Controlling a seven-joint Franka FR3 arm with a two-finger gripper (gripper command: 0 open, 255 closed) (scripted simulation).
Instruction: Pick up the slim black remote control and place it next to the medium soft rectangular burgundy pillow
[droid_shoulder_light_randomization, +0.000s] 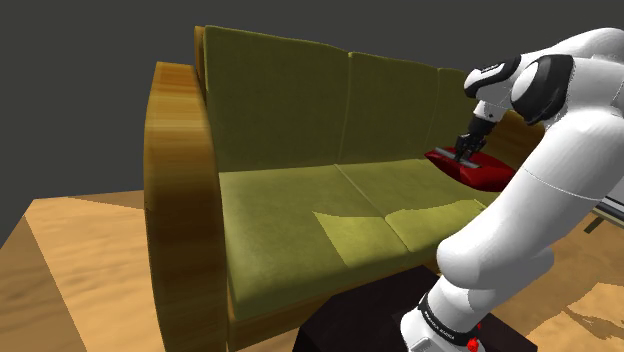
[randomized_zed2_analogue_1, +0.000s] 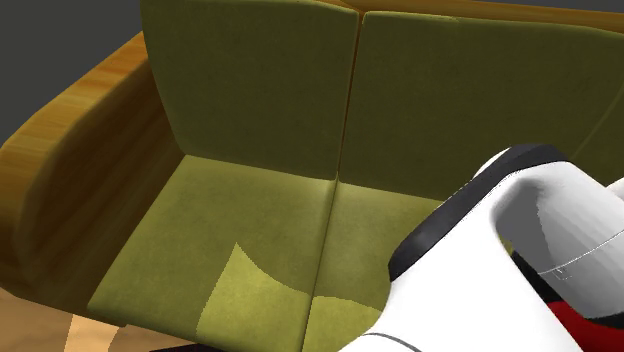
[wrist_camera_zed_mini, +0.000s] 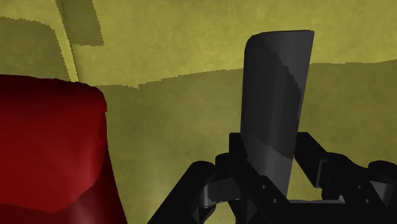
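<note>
Well, the black jaws are squeezing the slim dark remote (wrist_camera_zed_mini: 273, 108) between them (it sticks straight out), over the green sofa (wrist_camera_zed_mini: 191, 114) seat, close beside the red pillow (wrist_camera_zed_mini: 44, 146).

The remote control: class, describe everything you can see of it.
The remote control is a slim, plain slab, black to dark grey, with no buttons visible. It stands out lengthwise from the gripper, whose two black fingers clasp its near end. Behind it lies the olive sofa seat; the dark red pillow sits off to one side, apart from it.
</note>
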